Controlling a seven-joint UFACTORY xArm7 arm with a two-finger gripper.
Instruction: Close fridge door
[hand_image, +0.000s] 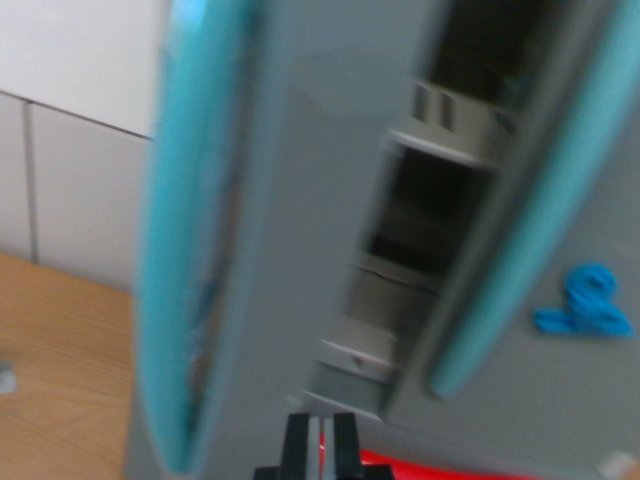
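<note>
A toy fridge fills the wrist view, blurred by motion. Its grey door (290, 200) with a light-blue handle (185, 250) stands ajar, seen edge-on. Through the gap I see grey inner shelves (450, 130) and a dark interior. The fridge's other door to the wrist view's right has a light-blue handle and a blue logo (585, 305). My gripper (320, 440) sits at the bottom centre, its two black fingers close together with nothing between them, just below the door's lower inner edge.
A wooden floor or tabletop (60, 370) lies at the lower left. A white tiled wall (70, 130) stands behind. Something red (420, 468) shows at the bottom edge beside the gripper.
</note>
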